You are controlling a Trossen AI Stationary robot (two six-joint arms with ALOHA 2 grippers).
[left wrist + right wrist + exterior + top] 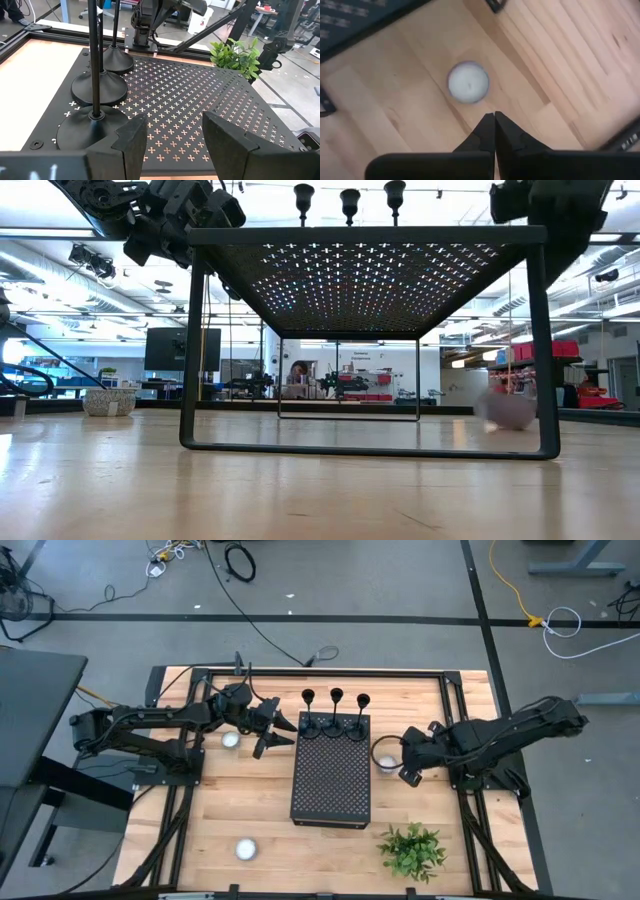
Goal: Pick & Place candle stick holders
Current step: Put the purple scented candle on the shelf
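Observation:
Three black candle stick holders (336, 712) stand upright in a row on their round bases (99, 87) at the far end of the black perforated box's top (330, 775). Their cups (349, 198) show above the box in the low view. My left gripper (280, 736) hangs open just off the box's far left corner, above the top, with nothing between its fingers (132, 145); the nearest base (90, 131) lies just beside them. My right gripper (405, 768) is shut, above the table to the right of the box, over a white tealight (468, 82).
Other tealights lie on the table left of the box (231, 739) and near the front (246, 849). A small green plant (412, 850) stands at the front right. The box takes up the middle of the wooden table (230, 800).

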